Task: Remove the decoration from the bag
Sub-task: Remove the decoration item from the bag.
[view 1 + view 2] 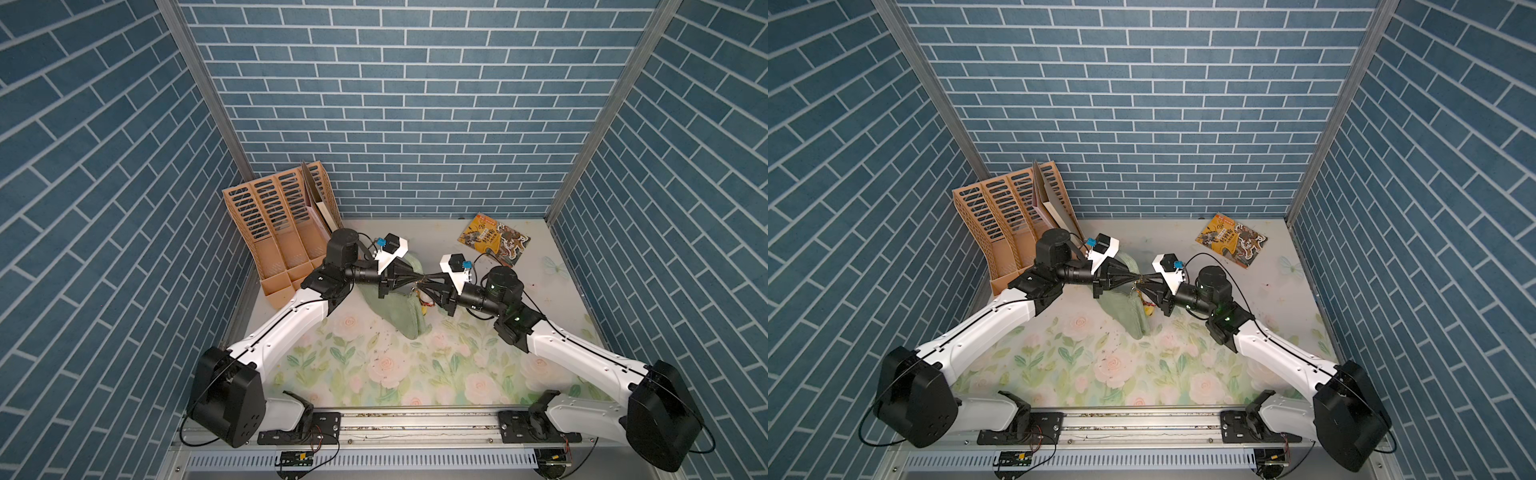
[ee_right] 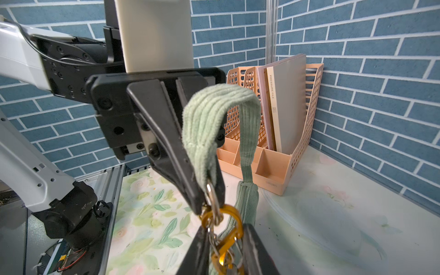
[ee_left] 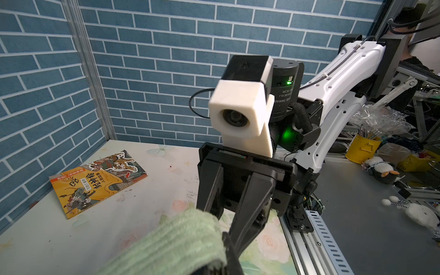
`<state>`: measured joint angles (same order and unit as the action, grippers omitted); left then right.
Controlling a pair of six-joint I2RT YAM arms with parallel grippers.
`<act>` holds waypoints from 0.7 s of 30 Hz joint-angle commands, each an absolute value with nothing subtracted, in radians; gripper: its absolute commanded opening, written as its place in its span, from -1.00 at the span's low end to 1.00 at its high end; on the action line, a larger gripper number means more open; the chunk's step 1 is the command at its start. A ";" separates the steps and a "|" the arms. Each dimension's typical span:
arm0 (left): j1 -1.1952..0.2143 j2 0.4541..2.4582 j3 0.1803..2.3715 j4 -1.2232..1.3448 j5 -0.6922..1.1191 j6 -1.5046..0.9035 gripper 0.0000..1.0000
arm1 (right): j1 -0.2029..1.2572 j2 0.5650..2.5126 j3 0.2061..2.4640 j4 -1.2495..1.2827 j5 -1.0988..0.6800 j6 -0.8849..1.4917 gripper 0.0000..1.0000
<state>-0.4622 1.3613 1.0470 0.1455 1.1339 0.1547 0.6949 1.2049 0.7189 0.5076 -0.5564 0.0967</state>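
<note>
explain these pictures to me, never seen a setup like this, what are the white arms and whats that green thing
The white arms, left and right, are robot arms, each ending in a two-finger gripper. Both top views look down on the whole table; the other two come from a camera on each wrist. On the table are a peach file rack, a booklet and a green bag. The left gripper is shut on the bag's strap, holding it up. The right gripper has its jaws either side of a golden clip by the strap's ring; whether it pinches it I cannot tell.
</note>
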 commanded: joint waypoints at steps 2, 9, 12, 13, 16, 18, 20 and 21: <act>-0.457 1.333 1.057 0.140 1.142 0.178 -1.00 | 0.696 1.178 0.712 0.521 -0.524 0.095 -0.52; -0.454 1.324 1.064 0.129 1.094 0.177 -1.00 | 0.697 1.181 0.709 0.517 -0.507 0.109 -0.63; -0.454 1.327 1.079 0.101 1.072 0.176 -1.00 | 0.697 1.178 0.707 0.523 -0.499 0.135 -0.64; -0.454 1.326 1.080 0.095 1.072 0.178 -1.00 | 0.696 1.178 0.709 0.523 -0.493 0.147 -0.64; -0.454 1.323 1.085 0.063 1.068 0.201 -1.00 | 0.696 1.179 0.739 0.503 -0.476 0.200 -0.69; -0.454 1.325 1.089 0.040 1.057 0.222 -1.00 | 0.699 1.185 0.758 0.484 -0.463 0.223 -0.72; -0.452 1.325 1.089 0.042 1.047 0.225 -1.00 | 0.699 1.193 0.761 0.478 -0.460 0.237 -0.72; -0.452 1.327 1.089 0.046 1.044 0.225 -1.00 | 0.699 1.198 0.760 0.479 -0.458 0.242 -0.73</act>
<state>-0.4622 1.3499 1.0580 0.0597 1.0588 0.1959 0.6956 1.2015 0.7280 0.4870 -0.4820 0.1829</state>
